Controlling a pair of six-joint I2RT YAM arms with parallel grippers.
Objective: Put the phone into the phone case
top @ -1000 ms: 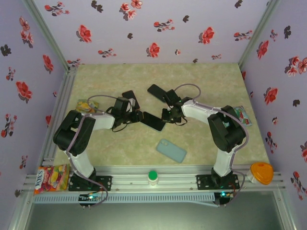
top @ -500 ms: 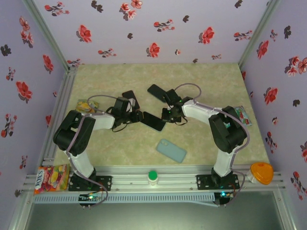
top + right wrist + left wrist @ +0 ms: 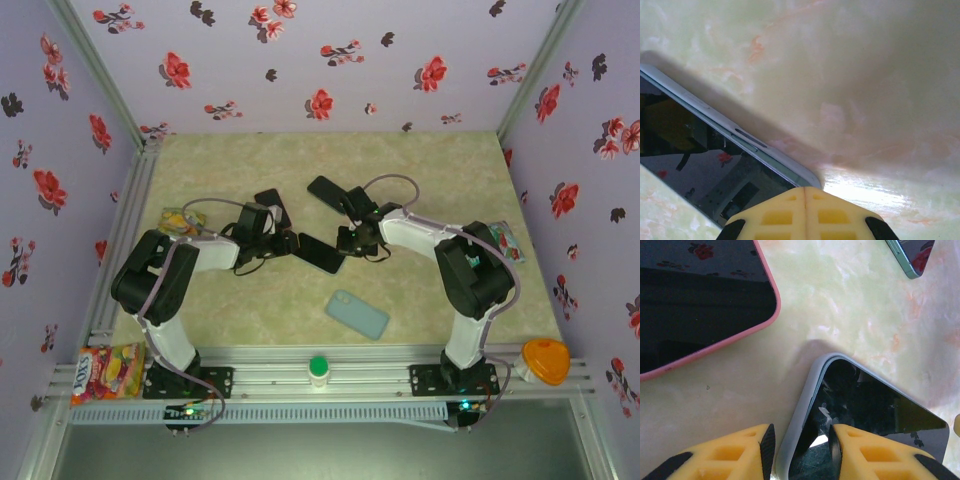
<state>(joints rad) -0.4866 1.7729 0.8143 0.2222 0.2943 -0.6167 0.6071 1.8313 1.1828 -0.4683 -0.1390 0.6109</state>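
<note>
Soft, even light falls from overhead. From above everything is slightly soft, with short dark shadows on either side of the phone (image 3: 320,253). At my left wrist the phone's glass mirrors dark shapes and one white glint, while my left gripper (image 3: 800,450) at its near corner blurs. At my right wrist a grey shadow hugs the phone's edge, glare whitens the table (image 3: 860,182) beyond its corner, and my right gripper (image 3: 805,200) is soft.

Glossy black glass, matt grey rim on the phone (image 3: 880,415) at the left gripper (image 3: 800,446); smooth marbled tabletop (image 3: 840,305) beyond it.
</note>
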